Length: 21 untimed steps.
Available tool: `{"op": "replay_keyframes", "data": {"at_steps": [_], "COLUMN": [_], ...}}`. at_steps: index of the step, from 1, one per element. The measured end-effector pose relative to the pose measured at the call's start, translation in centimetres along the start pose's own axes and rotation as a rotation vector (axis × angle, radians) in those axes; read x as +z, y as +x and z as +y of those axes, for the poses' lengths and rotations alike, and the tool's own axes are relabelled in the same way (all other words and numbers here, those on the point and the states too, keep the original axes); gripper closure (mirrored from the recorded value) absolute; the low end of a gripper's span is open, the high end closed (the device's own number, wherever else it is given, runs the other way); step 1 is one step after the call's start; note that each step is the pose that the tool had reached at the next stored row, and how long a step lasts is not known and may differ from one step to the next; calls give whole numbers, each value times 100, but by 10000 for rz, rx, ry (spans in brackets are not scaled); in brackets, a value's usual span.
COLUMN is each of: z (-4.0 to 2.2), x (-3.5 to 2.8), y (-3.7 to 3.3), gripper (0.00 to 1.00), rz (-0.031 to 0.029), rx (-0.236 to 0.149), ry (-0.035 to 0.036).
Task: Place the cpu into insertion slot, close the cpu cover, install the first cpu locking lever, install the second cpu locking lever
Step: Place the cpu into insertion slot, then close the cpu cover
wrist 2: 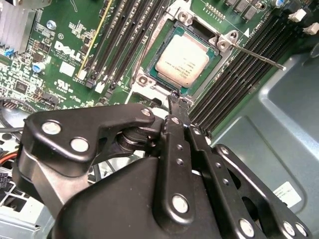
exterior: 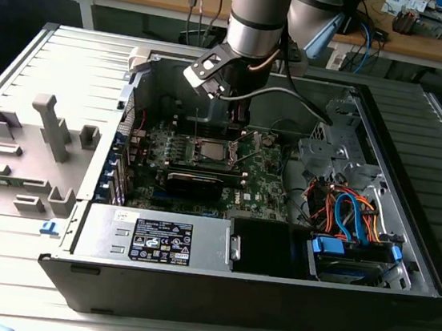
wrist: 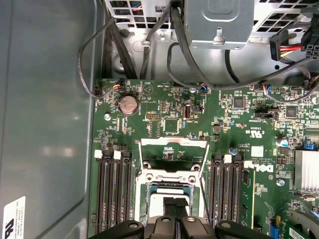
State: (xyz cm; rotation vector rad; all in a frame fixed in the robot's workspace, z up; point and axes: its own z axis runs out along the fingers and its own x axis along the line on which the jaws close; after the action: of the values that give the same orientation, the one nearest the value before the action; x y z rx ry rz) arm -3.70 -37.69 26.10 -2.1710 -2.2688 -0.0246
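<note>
The cpu [wrist 2: 185, 59], a silvery square chip, lies flat in the insertion slot [wrist 2: 160, 75] on the green motherboard [wrist 2: 65, 55]. In the first wrist view the cpu [wrist: 158, 200] is partly hidden behind my fingers. The cpu cover [wrist: 173, 142] is flipped open, standing away from the insertion slot [wrist: 149, 179]. One thin locking lever [wrist 2: 261, 59] sticks out free beside the socket, and both levers [wrist: 205, 167] stand raised. My gripper [wrist 2: 175, 97] hovers just above the socket's edge, shut with nothing between its fingers. In the exterior view the gripper [exterior: 232, 117] hangs over the insertion slot [exterior: 209, 149].
Black memory slots [wrist: 113, 189] flank the socket on both sides. A finned heatsink [wrist: 305, 172] sits on the board. Cables [wrist: 119, 50] and a metal drive cage [wrist: 219, 22] stand beyond the board. The case wall [wrist: 45, 124] runs close by. A grey fixture [exterior: 48, 124] sits outside the case.
</note>
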Motion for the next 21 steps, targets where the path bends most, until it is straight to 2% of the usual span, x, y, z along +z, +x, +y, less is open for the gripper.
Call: {"op": "replay_keyframes", "data": {"at_steps": [13, 18, 21], "z": [4, 41, 112], "x": [-1, -1, -2], "y": [-1, -10, -14], "gripper": [89, 89, 89], "rz": [-2, -3, -4], "rx": [-1, 0, 0], "ry": [1, 3, 3]}}
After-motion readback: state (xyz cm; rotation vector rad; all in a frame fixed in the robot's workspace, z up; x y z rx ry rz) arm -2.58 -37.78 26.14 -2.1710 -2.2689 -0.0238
